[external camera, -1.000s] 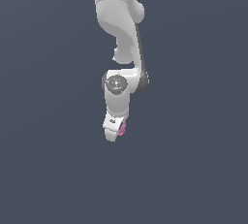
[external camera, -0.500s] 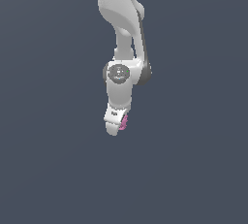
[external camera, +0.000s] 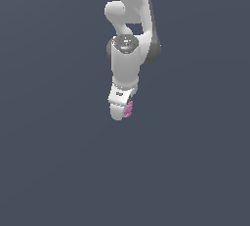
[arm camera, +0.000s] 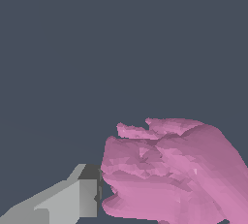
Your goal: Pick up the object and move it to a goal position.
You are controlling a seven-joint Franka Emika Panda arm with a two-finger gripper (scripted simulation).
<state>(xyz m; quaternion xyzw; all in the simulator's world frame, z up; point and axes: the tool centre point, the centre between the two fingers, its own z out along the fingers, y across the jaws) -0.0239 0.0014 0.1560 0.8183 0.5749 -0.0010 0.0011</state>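
Item 1: gripper (external camera: pixel 122 112). White, at the end of the 1 Panda arm (external camera: pixel 128 58), pointing down over a plain dark grey ground (external camera: pixel 53 161). Pinching the object; in the wrist view 1 grey finger (arm camera: pixel 77 196) presses against the pink lump's side. The other finger is not visible.

Item 2: the object (external camera: pixel 128 108). Tiny pink-magenta bumpy lump, held at the gripper's tip, showing on the side toward the exterior view's right. It appears lifted clear of the ground, though no shadow or contact confirms height. In the wrist view the object (arm camera: pixel 169 174) fills the area beside the finger.

Item 3: goal position. No marker visible in either view.

Handling note (judgement): the step in hand looks like the carry. The lump is irregular and seems gripped off-centre, so keep the clamping force constant, move smoothly without wrist twisting, and avoid abrupt stops that could lever it out.
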